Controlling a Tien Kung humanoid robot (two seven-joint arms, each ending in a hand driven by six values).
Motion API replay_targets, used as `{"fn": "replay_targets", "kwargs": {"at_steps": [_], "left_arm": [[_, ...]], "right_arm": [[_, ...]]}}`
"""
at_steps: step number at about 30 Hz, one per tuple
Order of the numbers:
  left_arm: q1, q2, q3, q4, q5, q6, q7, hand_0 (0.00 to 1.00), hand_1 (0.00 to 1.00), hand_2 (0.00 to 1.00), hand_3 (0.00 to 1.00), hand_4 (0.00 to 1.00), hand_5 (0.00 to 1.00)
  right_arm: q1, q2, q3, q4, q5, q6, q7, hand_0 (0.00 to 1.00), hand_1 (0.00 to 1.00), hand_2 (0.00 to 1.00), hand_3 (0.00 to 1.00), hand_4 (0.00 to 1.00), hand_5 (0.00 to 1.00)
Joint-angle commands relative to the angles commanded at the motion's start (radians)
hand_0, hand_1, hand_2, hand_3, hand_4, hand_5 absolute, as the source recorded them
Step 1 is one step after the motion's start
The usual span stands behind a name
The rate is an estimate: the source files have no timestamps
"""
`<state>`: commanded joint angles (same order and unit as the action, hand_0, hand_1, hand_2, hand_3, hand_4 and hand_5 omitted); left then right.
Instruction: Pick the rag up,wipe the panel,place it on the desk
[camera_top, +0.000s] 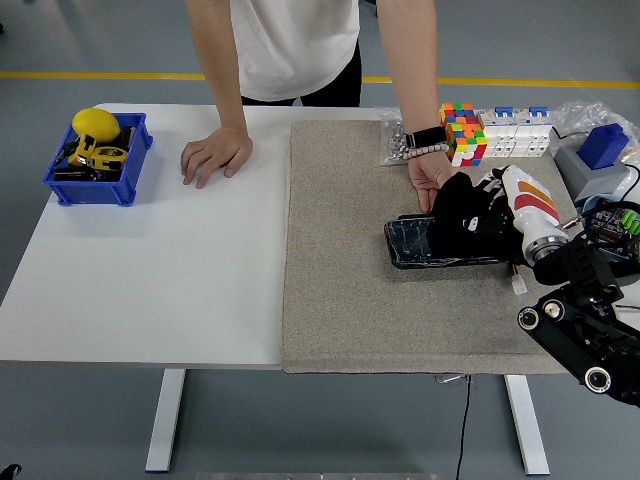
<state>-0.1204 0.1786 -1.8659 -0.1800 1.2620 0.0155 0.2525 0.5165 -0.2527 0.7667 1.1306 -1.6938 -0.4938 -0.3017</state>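
Observation:
A dark glossy panel (410, 243) lies on the grey mat (350, 300), right of centre. My right hand (482, 215) comes in from the right and presses a black rag (455, 225) down on the panel's middle and right part, fingers closed on the cloth. The rag hides much of the panel's right half. A person at the far side steadies the panel's far edge with one hand (428, 178). Their other hand (213, 153) rests flat on the white table. My left arm does not show.
A blue bin (100, 190) with a yellow object stands at the far left. Behind the panel sit a coloured cube (463, 133), white blocks (515, 135), and a blue-topped box (603, 145). A small white connector (519, 286) lies beside the panel's right end.

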Motion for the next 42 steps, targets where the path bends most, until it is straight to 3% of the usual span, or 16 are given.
{"fn": "replay_targets", "kwargs": {"at_steps": [42], "left_arm": [[0.002,0.004,0.011,0.0,-0.004,0.0,0.001,0.686,0.728,0.731,0.604,0.671,0.619]], "right_arm": [[0.04,0.041,-0.214,0.138,0.015,0.003,-0.025,0.162,0.269,0.32,0.374,0.888,0.002]]}}
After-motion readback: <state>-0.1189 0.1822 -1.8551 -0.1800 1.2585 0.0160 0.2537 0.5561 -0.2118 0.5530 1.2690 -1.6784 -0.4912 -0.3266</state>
